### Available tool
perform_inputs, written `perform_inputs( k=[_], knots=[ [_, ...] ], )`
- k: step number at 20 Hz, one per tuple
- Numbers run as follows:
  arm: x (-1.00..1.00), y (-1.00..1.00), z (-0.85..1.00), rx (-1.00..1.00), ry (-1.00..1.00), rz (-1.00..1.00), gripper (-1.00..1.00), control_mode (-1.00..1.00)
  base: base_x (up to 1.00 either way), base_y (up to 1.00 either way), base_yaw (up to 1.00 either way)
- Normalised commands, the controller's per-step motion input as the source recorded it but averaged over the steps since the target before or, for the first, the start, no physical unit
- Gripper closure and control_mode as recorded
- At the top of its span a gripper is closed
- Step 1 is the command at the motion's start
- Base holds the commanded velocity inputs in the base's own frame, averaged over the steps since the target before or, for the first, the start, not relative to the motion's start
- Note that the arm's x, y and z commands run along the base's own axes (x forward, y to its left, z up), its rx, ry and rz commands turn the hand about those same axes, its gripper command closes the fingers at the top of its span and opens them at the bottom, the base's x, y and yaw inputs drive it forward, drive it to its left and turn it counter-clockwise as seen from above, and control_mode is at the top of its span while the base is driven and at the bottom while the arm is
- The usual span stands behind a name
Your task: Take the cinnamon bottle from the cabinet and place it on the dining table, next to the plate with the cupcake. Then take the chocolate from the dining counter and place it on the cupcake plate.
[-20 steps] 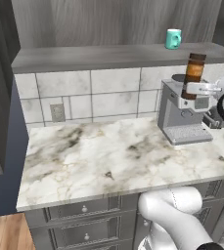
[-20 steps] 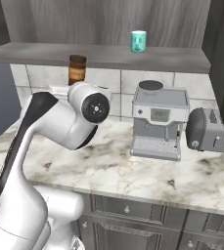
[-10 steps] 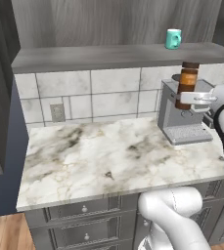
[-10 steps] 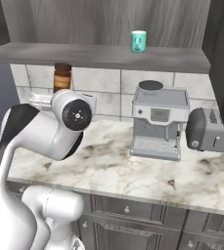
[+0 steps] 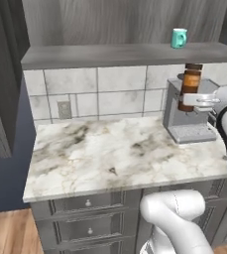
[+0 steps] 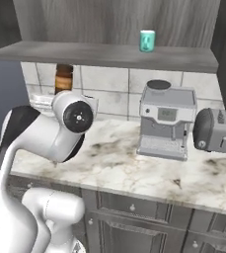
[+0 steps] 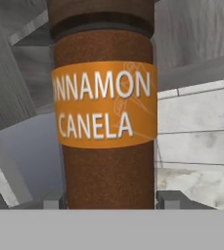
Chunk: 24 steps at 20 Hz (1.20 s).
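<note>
1. cinnamon bottle (image 7: 104, 112): upright, off the cabinet ledge (image 5: 125, 53), hanging in the air below it, in front of the tiled backsplash (image 5: 110, 92). In the left base view it overlaps the coffee machine (image 5: 189, 116); in the right base view it sits well left of the machine, so it's nearer the cameras, not on it.
2. gripper (image 7: 111, 200): partly open, jaws closed on the bottle's lower body, one finger (image 7: 171, 199) each side, below the orange label.
3. Handling, my read: rigid cylinder, smooth wall, probably light. Looks slippery, so it could slide or tilt if swung fast. Tall and narrow, so tippy when set down.
4. Grip point: low-to-mid body works for transport; it leaves the base free to touch down flat.
5. Around: teal mug (image 5: 178, 37) on the ledge, marble kitchen counter (image 5: 115, 154) below, toaster (image 6: 213, 131) to the machine's right.
</note>
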Motion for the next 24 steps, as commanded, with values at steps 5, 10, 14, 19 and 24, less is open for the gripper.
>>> perform_inputs(
  k=[5,10,14,19,24],
  knots=[
    [0.00,0.00,0.00,0.00,0.00,0.00,1.00,1.00,-0.63,0.26,0.42],
    [0.00,0.00,0.00,0.00,0.00,0.00,1.00,1.00,-0.36,0.12,0.82],
    [0.00,0.00,0.00,0.00,0.00,0.00,1.00,1.00,-0.11,0.01,1.00],
    [0.00,0.00,0.00,0.00,0.00,0.00,1.00,1.00,-0.07,0.00,1.00],
    [0.00,0.00,0.00,0.00,0.00,0.00,1.00,1.00,-0.05,0.00,1.00]
  ],
)
